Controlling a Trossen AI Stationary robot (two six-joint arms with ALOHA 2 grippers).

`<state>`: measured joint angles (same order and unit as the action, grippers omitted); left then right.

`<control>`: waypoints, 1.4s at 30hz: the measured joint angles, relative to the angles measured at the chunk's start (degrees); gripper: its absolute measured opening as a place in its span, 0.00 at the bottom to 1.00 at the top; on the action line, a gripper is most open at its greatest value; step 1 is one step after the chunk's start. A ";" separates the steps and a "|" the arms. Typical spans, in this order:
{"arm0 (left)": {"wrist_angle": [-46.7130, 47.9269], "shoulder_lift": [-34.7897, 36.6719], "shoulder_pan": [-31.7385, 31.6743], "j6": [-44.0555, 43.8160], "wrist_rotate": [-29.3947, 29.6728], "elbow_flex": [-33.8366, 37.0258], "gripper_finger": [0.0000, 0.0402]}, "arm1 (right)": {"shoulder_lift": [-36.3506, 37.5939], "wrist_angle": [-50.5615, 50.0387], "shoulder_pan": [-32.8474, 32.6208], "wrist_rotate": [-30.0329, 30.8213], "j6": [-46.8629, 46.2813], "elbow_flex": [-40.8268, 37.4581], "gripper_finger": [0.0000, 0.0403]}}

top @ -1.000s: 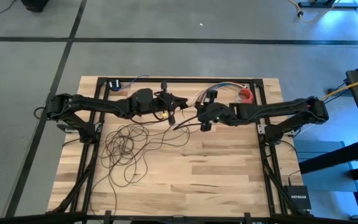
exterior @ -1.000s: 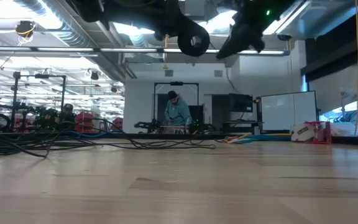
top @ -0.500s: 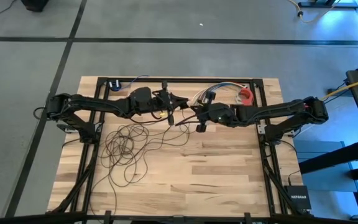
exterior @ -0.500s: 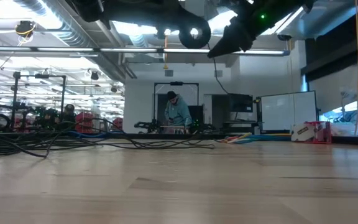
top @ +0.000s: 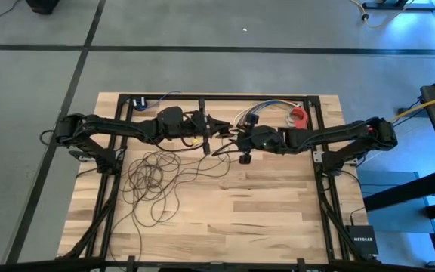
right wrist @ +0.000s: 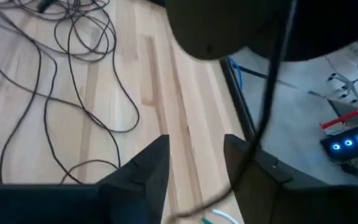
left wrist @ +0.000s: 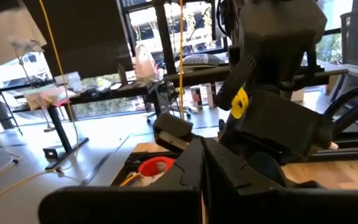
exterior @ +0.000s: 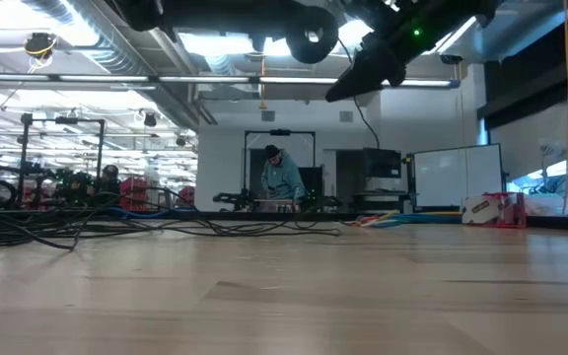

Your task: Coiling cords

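The cords (top: 155, 175) lie in many thin dark loops on the wooden table's left half, also seen in the right wrist view (right wrist: 73, 37). One strand (right wrist: 263, 118) rises off the table toward the two grippers, which meet above the table's far middle. My left gripper (top: 216, 136) is level and shut (left wrist: 202, 168). My right gripper (top: 231, 143) faces it, tipped downward (exterior: 338, 91), with its fingers open (right wrist: 194, 158). The strand runs close past one of its fingers. My left gripper is shut on the cords, with the strand (top: 207, 149) leading up to it from the loops. Its own fingers hide the place of contact, so I cannot tell which part it has. The rest of the cords lies slack on the table. My right gripper has the strand (right wrist: 253, 146) running along one finger (right wrist: 247, 163); I cannot tell whether it touches.
A short bundle of multicoloured wires (top: 257, 110) and a red object (top: 299, 115) lie at the far right. Black frame rails (top: 319, 174) border the table. Bare wood (top: 278, 204) fills the near right. A yellow cable (top: 429, 106) runs off the table's right. A person (exterior: 282, 177) stands far behind.
My right gripper has tipped its fingers up toward the left gripper and has opened. My left gripper has stayed in place, shut. The loops on the table have not moved.
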<state>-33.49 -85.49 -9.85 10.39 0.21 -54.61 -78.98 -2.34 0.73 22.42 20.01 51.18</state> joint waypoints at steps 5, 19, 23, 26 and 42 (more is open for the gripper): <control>-0.01 0.00 -0.04 0.26 0.07 0.02 0.00 | 3.73 -3.23 -2.85 5.17 1.39 1.13 0.40; 0.12 -0.11 -0.04 0.35 0.17 0.07 0.00 | 14.81 -20.97 -8.40 12.56 -6.56 3.33 0.40; 0.39 -0.11 -0.04 0.57 -0.07 0.07 0.00 | 16.12 -30.59 -8.63 7.41 -14.87 1.69 0.40; 0.34 -0.11 -0.04 0.61 -2.10 0.09 0.00 | 18.38 -30.07 -8.65 3.20 -20.22 -3.38 0.40; 0.39 -0.13 0.00 1.63 -2.60 0.09 0.00 | 21.38 18.28 -8.63 -5.05 -28.72 -37.72 0.40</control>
<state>-33.10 -85.62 -9.85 12.02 -2.39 -54.52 -57.61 15.95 -7.90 17.37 -8.71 13.46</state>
